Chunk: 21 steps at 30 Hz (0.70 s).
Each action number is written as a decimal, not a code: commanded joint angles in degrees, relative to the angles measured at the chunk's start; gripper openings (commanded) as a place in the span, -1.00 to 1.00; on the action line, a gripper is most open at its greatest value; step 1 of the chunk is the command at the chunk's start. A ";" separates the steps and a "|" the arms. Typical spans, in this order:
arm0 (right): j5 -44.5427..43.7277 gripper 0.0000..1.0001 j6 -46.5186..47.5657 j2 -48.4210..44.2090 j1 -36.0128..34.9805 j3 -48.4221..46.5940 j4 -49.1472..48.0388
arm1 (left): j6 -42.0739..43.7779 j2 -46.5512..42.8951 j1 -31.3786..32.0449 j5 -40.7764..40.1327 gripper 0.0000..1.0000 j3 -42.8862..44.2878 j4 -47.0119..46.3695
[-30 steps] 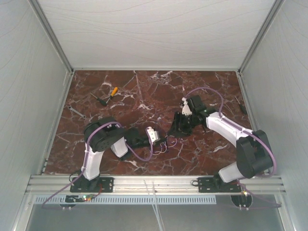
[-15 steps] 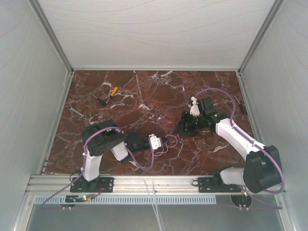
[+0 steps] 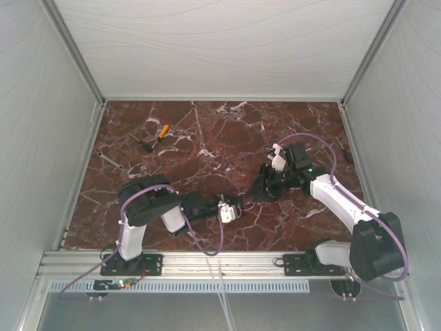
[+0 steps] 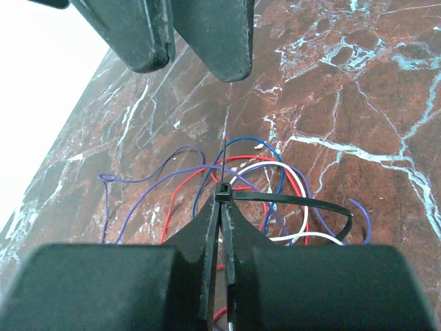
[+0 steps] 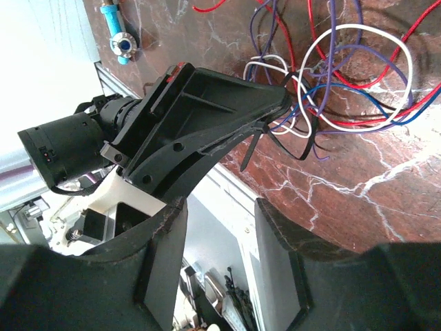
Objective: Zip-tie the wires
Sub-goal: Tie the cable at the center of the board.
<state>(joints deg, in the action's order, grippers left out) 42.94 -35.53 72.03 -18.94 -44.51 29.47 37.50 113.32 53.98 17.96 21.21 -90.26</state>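
Wires (image 4: 207, 169) sit in a loose tangle on the marble worktop (image 3: 207, 138), mid-width, near its front edge. Black zip tie (image 4: 289, 200) looks threaded round them, but the loop is slack. Left gripper (image 4: 222, 207) is clamped on the tie's head. Right gripper (image 5: 219, 214) has its jaws apart, empty, near the free tail. Remaining, I'd say: grab the tail and cinch.

top external: no legible text | left wrist: nothing readable, no labels or numbers | right wrist: no brand, sign or marking clear enough to read | overall: no text readable
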 commanded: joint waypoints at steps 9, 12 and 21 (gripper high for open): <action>0.67 -0.32 -4.39 -2.86 0.22 4.28 -3.88 | 6.75 -1.78 2.63 -1.28 -1.00 1.37 -14.60; 0.67 -0.37 -3.83 -2.22 0.18 4.94 -4.08 | 6.86 -1.53 2.78 -1.26 -1.00 1.61 -14.60; 0.45 -0.43 -5.78 1.00 -1.32 5.54 -8.25 | 8.02 -1.02 3.24 -1.85 -1.00 1.64 -14.60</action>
<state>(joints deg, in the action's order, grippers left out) 43.31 -40.07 71.83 -19.16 -38.94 24.23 43.75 112.86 56.82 16.01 21.43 -90.37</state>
